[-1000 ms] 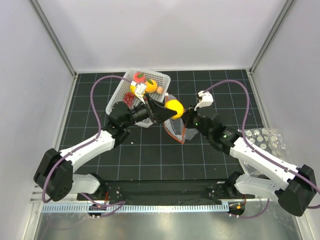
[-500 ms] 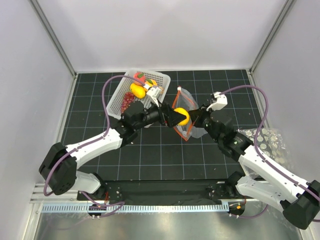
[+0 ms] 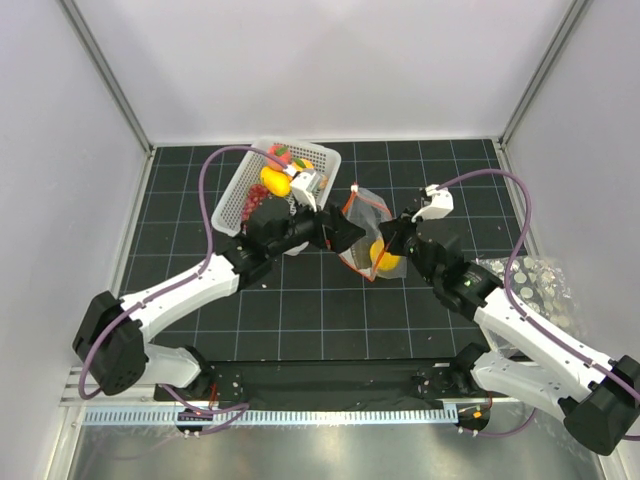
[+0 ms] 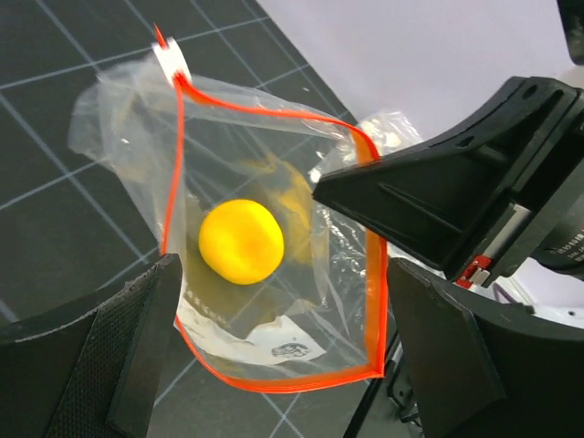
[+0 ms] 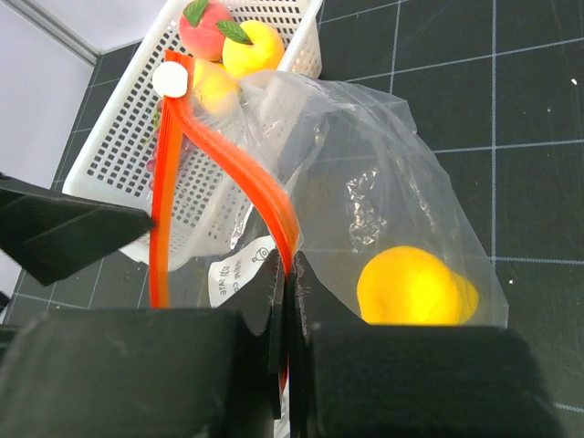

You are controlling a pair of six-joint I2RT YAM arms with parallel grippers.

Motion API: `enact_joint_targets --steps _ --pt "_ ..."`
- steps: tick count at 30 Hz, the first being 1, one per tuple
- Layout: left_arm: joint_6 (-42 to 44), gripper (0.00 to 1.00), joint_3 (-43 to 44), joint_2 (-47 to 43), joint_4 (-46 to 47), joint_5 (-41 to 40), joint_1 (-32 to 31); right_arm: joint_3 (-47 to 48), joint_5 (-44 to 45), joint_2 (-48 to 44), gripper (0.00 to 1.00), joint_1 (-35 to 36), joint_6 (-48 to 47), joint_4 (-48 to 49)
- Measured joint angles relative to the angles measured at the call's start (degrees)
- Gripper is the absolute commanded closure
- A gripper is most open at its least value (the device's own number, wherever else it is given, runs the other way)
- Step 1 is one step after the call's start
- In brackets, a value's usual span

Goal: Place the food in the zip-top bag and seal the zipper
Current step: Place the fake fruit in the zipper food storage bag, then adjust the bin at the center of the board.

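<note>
Yellow toy fruit (image 4: 241,240) lies inside the clear zip-top bag (image 4: 319,274), which hangs over the bench (image 3: 300,300) from our right pincer (image 5: 288,274), clamped shut on the red-orange zipper (image 4: 172,182). We see our left pincer (image 4: 283,266) spread wide before the bag's open mouth, gripping nothing.

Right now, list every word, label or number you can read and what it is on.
White label on the zip-top bag: dark print and a logo, too small to read.
Pale lettering on the right gripper, at the left wrist view's edge: too blurred to read.
</note>
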Motion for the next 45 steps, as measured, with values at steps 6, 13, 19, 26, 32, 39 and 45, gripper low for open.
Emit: enact_joint_targets --steps 6,13,19,26,32,39,45 --pt "1.62 0.03 2.21 -2.29 -6.75 -9.51 0.00 0.00 0.96 0.37 0.99 0.00 0.04 -0.35" --pt "3.56 0.00 2.73 -5.53 -13.29 -21.55 0.15 0.00 3.10 0.35 0.99 -0.02 0.04 -0.66" --pt "2.51 0.00 3.19 -7.34 -17.86 -29.46 5.55 0.00 3.37 0.94 0.99 -0.02 0.02 -0.72" --pt "-0.26 0.01 9.29 7.19 -26.05 -31.76 16.79 0.00 3.26 2.36 0.99 -0.02 -0.02 -0.79" --pt "1.77 0.16 20.70 22.60 -36.33 -31.34 16.57 0.00 3.04 3.21 0.99 -0.02 -0.07 -0.83" --pt "2.80 0.20 30.77 30.77 -46.99 -23.61 13.31 0.00 2.89 3.39 0.99 -0.02 -0.20 -1.01" --pt "2.51 0.21 35.23 31.78 -49.31 -16.35 4.39 0.00 2.91 3.39 0.99 -0.02 -0.20 -1.01"
